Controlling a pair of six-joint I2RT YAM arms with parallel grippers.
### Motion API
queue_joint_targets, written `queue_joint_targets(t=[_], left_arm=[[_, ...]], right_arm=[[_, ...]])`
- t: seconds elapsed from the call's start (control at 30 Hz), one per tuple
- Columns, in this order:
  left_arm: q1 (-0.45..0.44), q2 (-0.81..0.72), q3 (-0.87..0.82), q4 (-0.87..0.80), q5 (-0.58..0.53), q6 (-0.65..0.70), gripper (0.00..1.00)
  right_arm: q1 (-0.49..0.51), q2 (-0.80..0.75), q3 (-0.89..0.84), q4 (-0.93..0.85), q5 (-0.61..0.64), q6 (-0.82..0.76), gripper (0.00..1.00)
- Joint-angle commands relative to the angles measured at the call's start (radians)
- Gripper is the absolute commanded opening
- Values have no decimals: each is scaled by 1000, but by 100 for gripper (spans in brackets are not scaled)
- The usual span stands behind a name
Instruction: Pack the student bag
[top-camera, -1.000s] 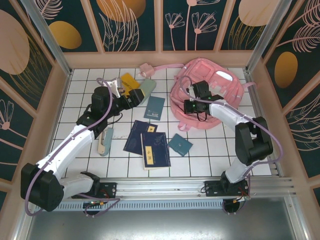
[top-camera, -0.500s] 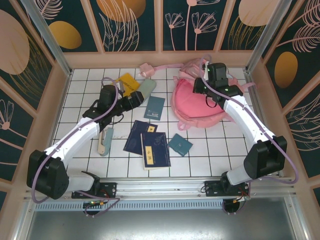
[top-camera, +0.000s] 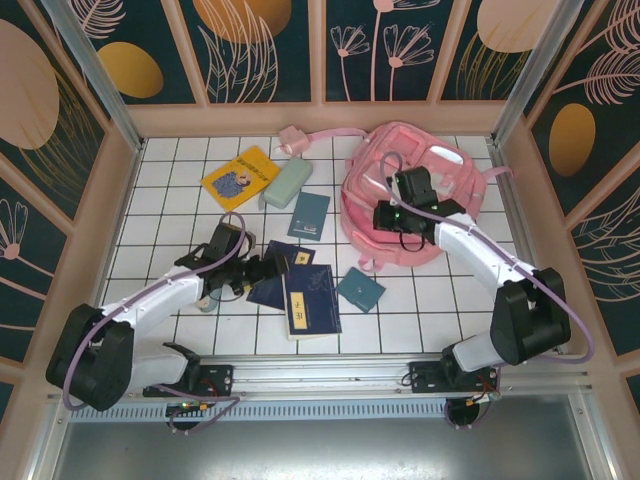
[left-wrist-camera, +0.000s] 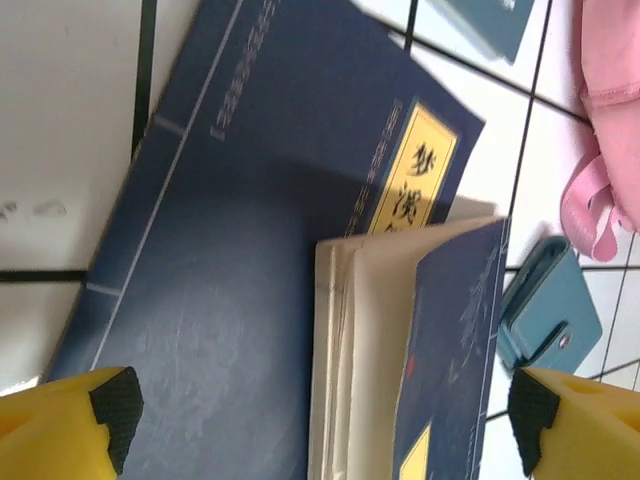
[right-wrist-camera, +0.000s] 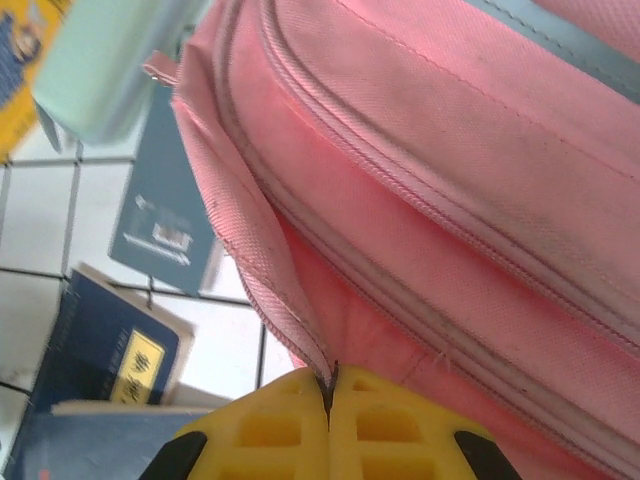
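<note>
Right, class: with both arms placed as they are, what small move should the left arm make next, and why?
Probably lower the left gripper and close it on the upper blue book. Its jaws stand open over that book, which lies on another blue book, while the right gripper is shut on the student bag at its edge, seemingly readying the bag to receive something.

A dark blue book (left-wrist-camera: 250, 250) carries a yellow label (left-wrist-camera: 415, 170) toward 1 o'clock on its cover in the left wrist view. The label has black Chinese characters, the first reading 梦, the second seemingly 溪, and the rest are covered. Thin lines of pale print beside the label are too small to read. In the right wrist view, a teal booklet (right-wrist-camera: 165, 215) at 9 o'clock bears a barcode (right-wrist-camera: 172, 238) and white print too small to read.
</note>
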Motion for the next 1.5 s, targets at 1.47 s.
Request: queue_joint_targets(t=[1.47], left_arm=[[-40, 797, 979, -278, -324, 355, 98]], right_arm=[[-9, 107, -101, 272, -130, 127, 0]])
